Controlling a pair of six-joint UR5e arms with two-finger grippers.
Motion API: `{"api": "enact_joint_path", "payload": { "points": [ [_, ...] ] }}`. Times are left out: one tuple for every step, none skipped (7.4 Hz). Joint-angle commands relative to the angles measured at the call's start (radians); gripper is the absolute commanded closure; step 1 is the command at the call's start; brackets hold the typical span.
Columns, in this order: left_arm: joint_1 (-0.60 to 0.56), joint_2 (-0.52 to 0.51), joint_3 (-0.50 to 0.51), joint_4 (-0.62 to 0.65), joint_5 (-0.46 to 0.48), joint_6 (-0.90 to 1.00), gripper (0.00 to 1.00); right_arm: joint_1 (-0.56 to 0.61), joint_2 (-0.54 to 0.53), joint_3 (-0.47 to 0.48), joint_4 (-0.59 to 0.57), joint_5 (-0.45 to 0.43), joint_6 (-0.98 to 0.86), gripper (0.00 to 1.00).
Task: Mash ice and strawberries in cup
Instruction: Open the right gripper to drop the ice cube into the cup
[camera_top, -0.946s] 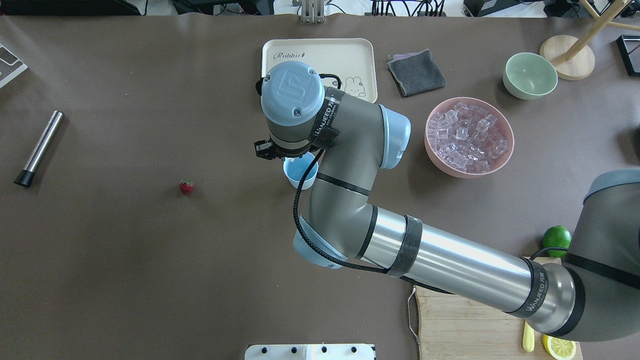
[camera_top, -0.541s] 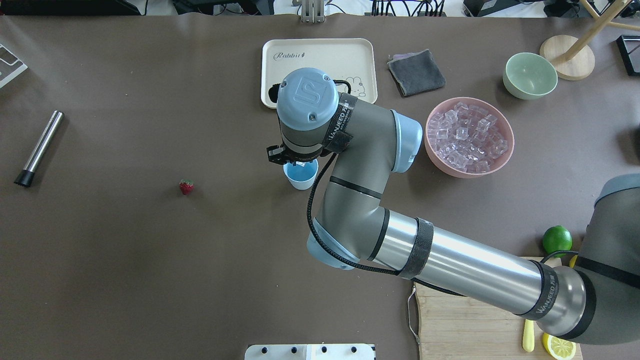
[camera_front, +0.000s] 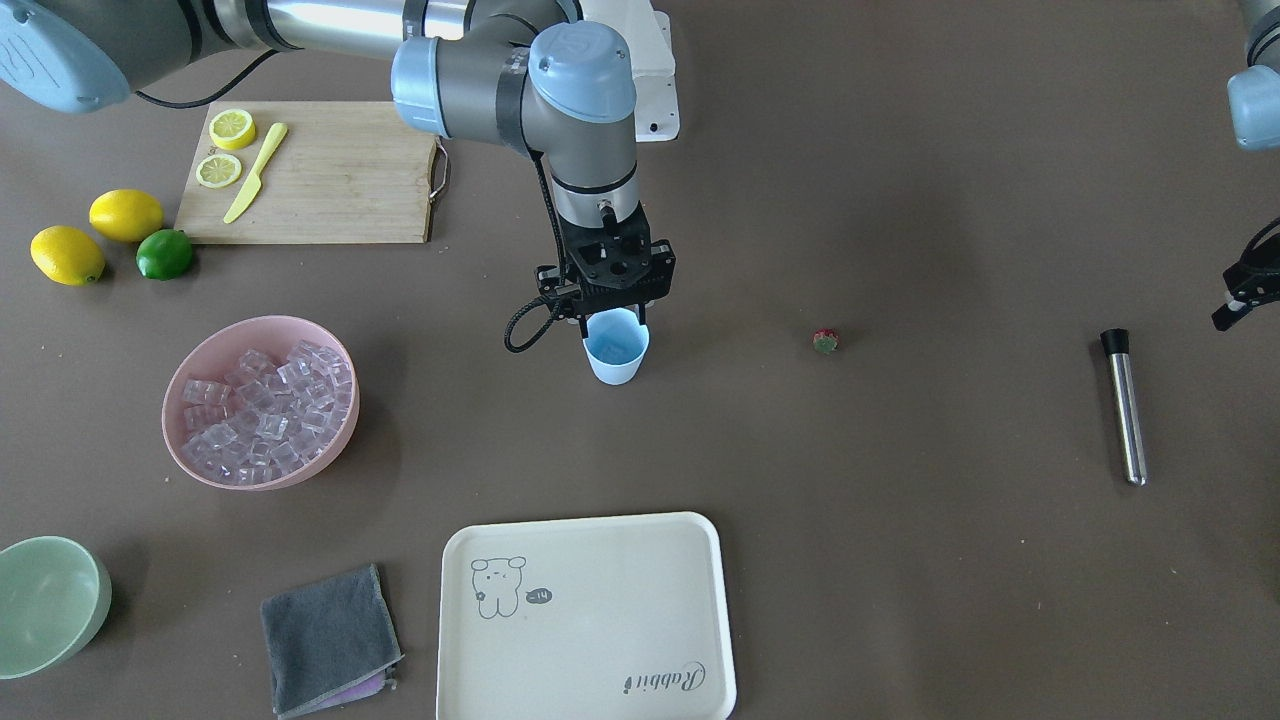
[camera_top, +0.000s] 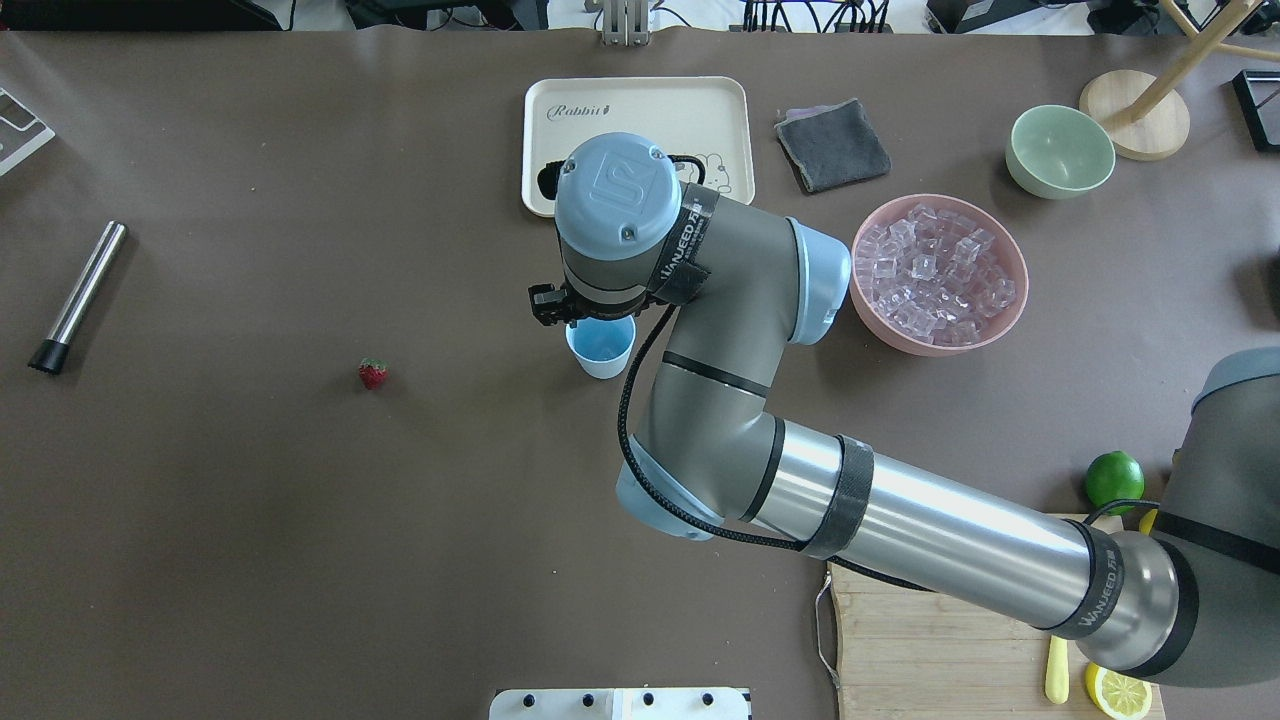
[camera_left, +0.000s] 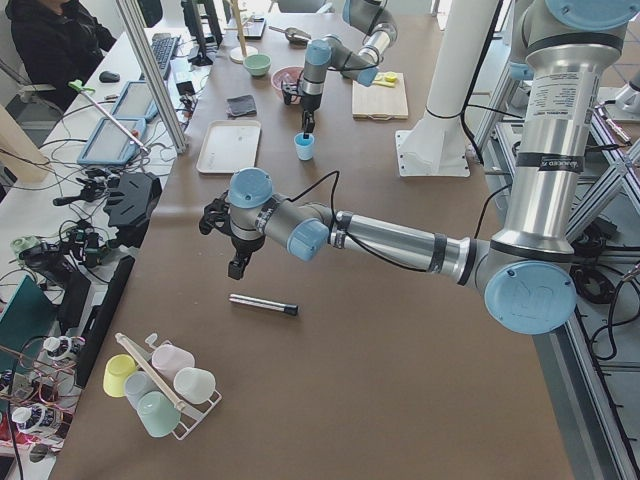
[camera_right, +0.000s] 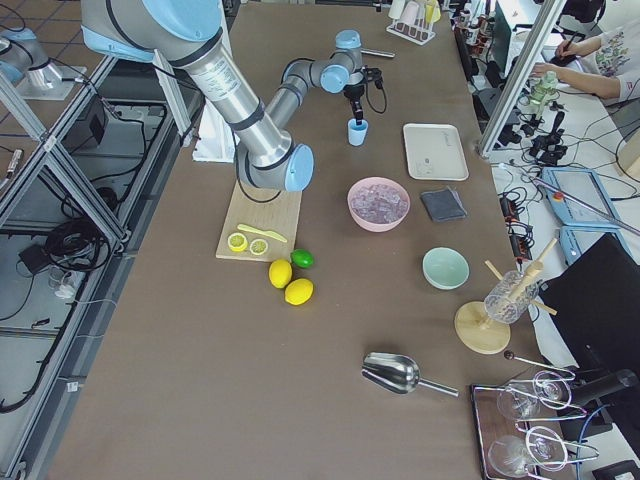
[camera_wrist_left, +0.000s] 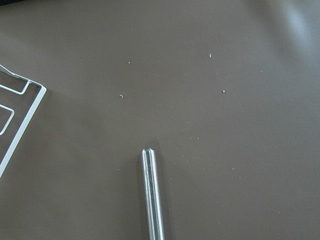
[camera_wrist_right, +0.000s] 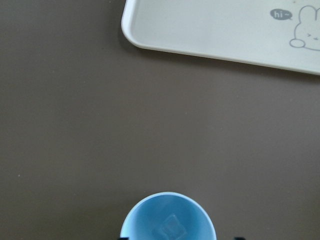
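- Overhead exterior: brown matte table (camera_top: 300, 520), cup (camera_top: 600, 345) upright near mid.
- R gripper (camera_front: 613, 320) just above cup rim, fingers spread; one ice cube (camera_wrist_right: 172, 227) inside cup.
- Strawberry (camera_top: 372, 374) on table, well apart on cup's robot-left.
- Pink bowl (camera_top: 935, 346) of ice (camera_top: 935, 275) on cup's other side.
- L gripper (camera_left: 236, 262) far from cup, above steel rod (camera_left: 262, 304); can't tell if spread.
- Room: cluttered bench, seated person (camera_left: 45, 40).

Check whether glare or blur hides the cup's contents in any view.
Right wrist view: cup sharp and evenly lit, one ice cube visible inside, though the frame's bottom edge crops it. Overhead view: the right arm overlaps its rim. Side views: too small to tell.
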Motion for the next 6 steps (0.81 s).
{"api": "enact_joint_path", "payload": {
  "points": [
    [0.0, 0.0, -0.001, 0.0, 0.0, 0.001, 0.02, 0.165, -0.07, 0.119, -0.109, 0.208, -0.127, 0.08],
    [0.0, 0.002, -0.001, -0.002, 0.0, -0.001, 0.02, 0.18, -0.199, 0.223, -0.108, 0.212, -0.242, 0.09],
    [0.002, 0.003, 0.0, -0.014, 0.0, -0.001, 0.02, 0.207, -0.306, 0.271, -0.101, 0.228, -0.377, 0.09],
    [0.002, 0.005, 0.0, -0.022, 0.0, -0.002, 0.02, 0.207, -0.418, 0.312, -0.072, 0.226, -0.441, 0.09],
    [0.002, 0.005, 0.0, -0.022, 0.0, -0.001, 0.02, 0.209, -0.503, 0.313, 0.002, 0.223, -0.484, 0.09],
    [0.002, 0.006, 0.003, -0.034, 0.0, 0.001, 0.02, 0.212, -0.549, 0.285, 0.086, 0.226, -0.49, 0.09]
  ]
}}
